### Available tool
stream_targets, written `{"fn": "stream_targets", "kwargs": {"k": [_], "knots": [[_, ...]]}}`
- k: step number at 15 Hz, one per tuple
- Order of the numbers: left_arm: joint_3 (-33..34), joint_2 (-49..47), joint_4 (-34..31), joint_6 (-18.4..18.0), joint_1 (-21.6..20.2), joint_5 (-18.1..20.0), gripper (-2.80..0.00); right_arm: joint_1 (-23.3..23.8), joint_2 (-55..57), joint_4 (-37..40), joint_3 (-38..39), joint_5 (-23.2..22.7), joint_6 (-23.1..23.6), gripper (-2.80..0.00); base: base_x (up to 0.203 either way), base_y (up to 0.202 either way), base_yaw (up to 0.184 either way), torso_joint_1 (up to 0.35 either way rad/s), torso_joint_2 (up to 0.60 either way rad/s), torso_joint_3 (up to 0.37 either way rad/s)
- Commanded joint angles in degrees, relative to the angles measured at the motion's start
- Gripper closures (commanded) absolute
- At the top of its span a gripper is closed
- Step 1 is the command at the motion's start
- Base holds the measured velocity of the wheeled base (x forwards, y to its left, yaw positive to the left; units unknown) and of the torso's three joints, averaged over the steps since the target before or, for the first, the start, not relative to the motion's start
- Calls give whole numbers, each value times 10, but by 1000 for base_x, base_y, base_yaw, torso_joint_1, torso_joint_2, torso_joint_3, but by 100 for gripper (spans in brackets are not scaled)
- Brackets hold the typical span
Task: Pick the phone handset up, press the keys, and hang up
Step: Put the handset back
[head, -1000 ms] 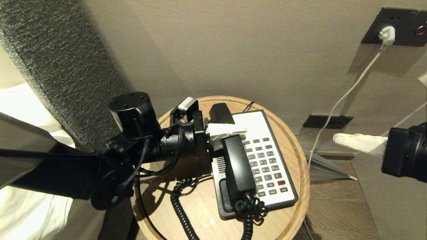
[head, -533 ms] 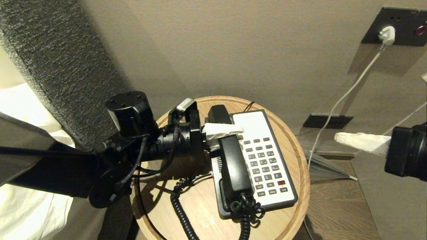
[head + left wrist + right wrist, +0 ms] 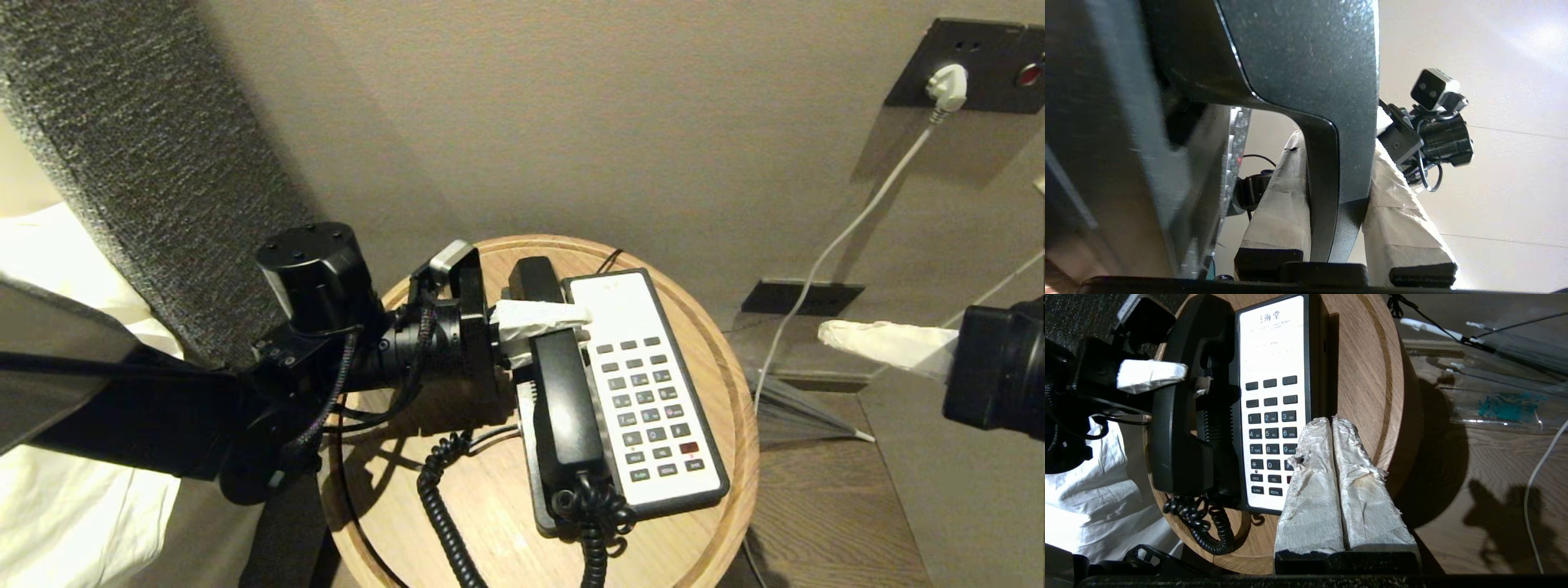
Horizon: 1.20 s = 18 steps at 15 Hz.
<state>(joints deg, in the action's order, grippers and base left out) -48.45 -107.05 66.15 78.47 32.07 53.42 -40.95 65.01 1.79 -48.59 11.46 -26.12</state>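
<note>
Head view: one phone handset (image 3: 563, 400) between two left fingers (image 3: 539, 314); right fingers (image 3: 1327, 473) together

Round wooden table (image 3: 710, 367) stands by beige wall (image 3: 571, 122); white plug (image 3: 947, 86) sits in dark wall socket (image 3: 980, 65).

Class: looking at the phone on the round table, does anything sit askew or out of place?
Yes. The phone handset is not seated squarely in its cradle: the left pincer grips it near its upper end, tilted off the phone base.
</note>
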Motion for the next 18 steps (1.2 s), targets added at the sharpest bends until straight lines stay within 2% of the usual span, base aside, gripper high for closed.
{"fn": "stream_targets", "kwargs": {"k": [1, 18], "knots": [[-1, -8, 5, 5, 0, 2, 0, -1, 1, -1, 0, 1, -2, 0, 0, 0, 0, 0, 0, 0], [-32, -31, 15, 8, -1, 9, 0, -8, 2, -2, -2, -5, -2, 0, 0, 0, 0, 0, 0, 0]]}}
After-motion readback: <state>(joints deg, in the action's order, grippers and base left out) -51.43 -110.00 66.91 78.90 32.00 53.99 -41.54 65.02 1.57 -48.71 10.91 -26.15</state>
